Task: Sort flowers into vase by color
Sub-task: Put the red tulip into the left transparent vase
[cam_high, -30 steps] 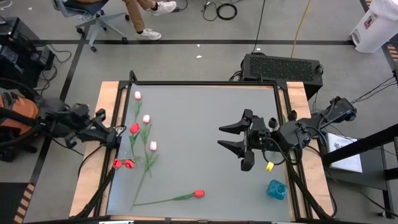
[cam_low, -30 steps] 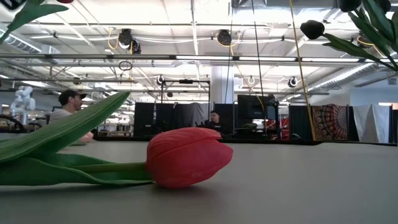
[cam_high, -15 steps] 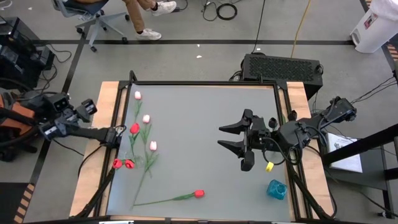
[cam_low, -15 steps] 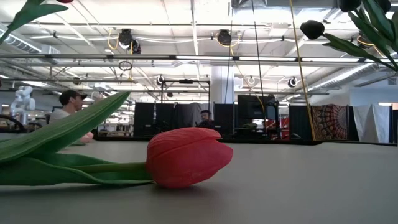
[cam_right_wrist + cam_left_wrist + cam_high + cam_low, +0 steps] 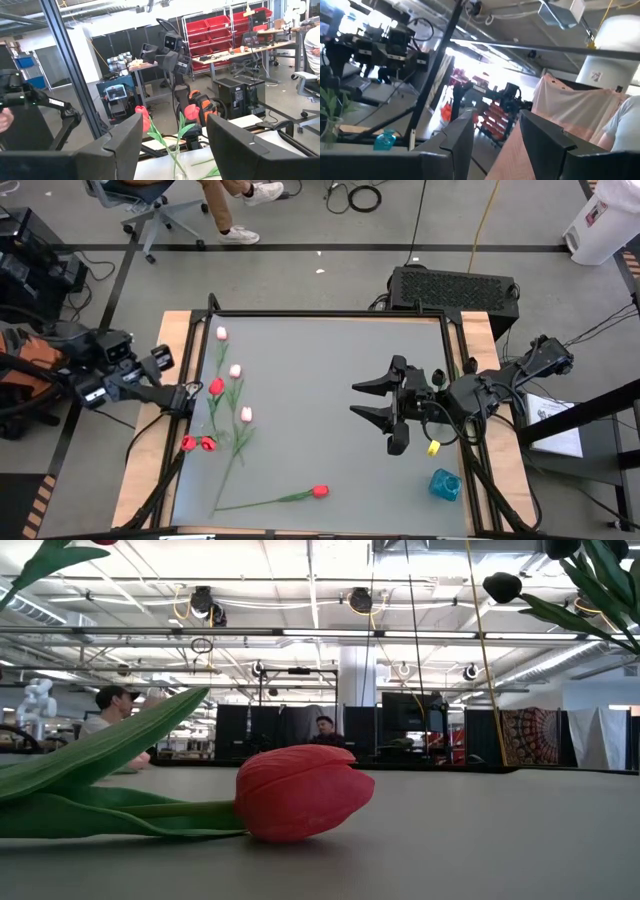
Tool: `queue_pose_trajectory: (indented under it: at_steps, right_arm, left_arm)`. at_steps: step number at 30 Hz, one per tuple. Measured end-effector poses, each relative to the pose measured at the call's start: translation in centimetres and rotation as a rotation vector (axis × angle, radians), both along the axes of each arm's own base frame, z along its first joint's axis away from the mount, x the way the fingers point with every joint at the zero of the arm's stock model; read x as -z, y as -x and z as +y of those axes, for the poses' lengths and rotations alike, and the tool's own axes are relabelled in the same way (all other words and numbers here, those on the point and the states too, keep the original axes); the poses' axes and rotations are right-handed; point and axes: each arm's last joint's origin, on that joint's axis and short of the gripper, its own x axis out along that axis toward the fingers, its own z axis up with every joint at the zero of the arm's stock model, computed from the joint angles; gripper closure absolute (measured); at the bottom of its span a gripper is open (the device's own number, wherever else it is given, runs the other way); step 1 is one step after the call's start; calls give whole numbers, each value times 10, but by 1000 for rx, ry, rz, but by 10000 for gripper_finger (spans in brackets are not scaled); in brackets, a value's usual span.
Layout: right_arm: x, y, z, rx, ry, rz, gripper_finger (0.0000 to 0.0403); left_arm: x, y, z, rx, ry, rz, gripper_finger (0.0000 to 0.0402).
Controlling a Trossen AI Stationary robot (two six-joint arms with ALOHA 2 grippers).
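On the surface (image 5: 330, 380) | flowers (image 5: 232, 395) lay loose along the left side, one red tulip (image 5: 300, 792) near front | left claw (image 5: 180, 398) at left edge, right claw (image 5: 375, 400) mid-surface, both released, empty | next: probably a pick-up | right wrist view showed two red blooms in a vase (image 5: 176, 160)
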Motion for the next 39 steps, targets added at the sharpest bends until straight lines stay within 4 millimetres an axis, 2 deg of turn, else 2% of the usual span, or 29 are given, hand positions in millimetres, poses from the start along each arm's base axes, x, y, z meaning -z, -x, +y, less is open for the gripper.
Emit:
queue_pose_trajectory:
  at_steps: [9, 24, 31, 39]
  right_arm:
    - [0, 0, 0, 0, 0, 0, 192]
    - [0, 0, 0, 0, 0, 0, 192]
    - [0, 0, 0, 0, 0, 0, 192]
    - [0, 0, 0, 0, 0, 0, 192]
  left_arm:
    - [-13, -37, -6, 10, -20, 89, 236]
    - [-12, -101, -17, 4, -12, 197, 236]
    - [-16, -139, -30, -4, -16, 280, 236]
    - [-30, -178, -47, -31, -51, 316, 236]
